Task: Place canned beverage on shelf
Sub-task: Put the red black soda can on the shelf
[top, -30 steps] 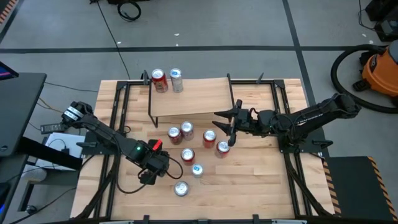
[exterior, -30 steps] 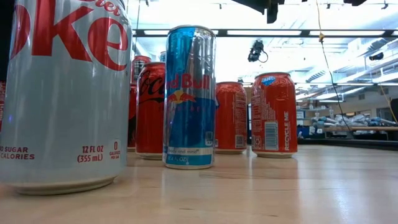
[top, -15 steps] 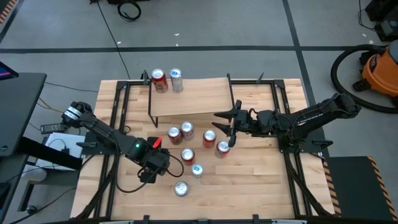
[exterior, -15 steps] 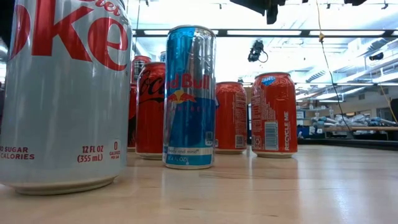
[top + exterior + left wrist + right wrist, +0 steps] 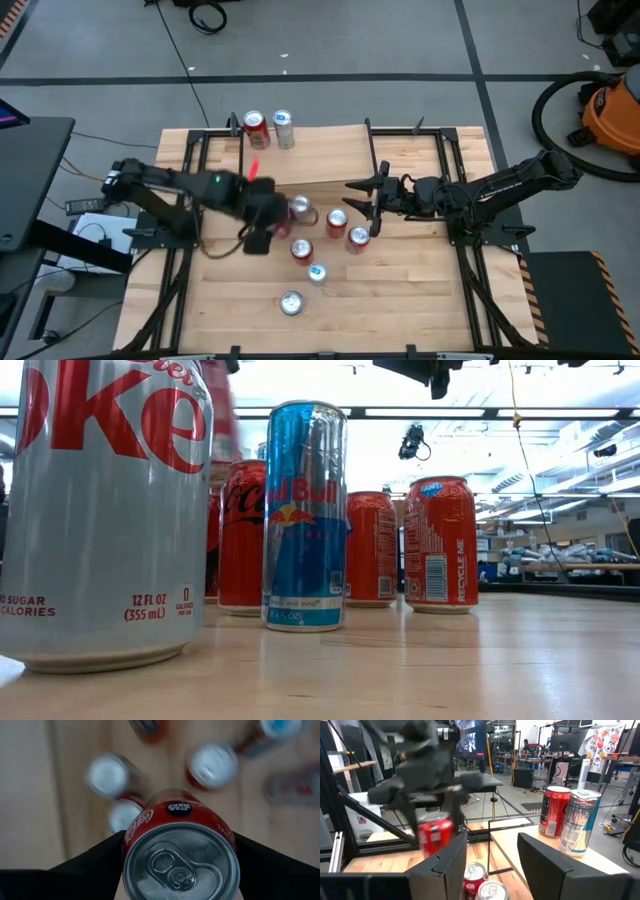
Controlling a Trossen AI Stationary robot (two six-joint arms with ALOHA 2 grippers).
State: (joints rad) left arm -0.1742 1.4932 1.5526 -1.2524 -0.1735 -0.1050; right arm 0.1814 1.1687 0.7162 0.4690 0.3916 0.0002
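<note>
Since a second ago the left claw (image 5: 178,851) has swung toward the shelf (image 5: 320,158), clamped on a red can (image 5: 180,855) lifted for placing; right claw (image 5: 362,207) waits half-open above the tabletop's middle

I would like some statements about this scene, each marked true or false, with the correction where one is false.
1. The left hand holds a red cola can. True.
2. The light-wood shelf on black metal legs already carries two cans. True.
3. The right hand grips a red can. False: it holds nothing.
4. The blue and silver energy drink can lies on its side. False: it stands upright on the wooden table.
</note>
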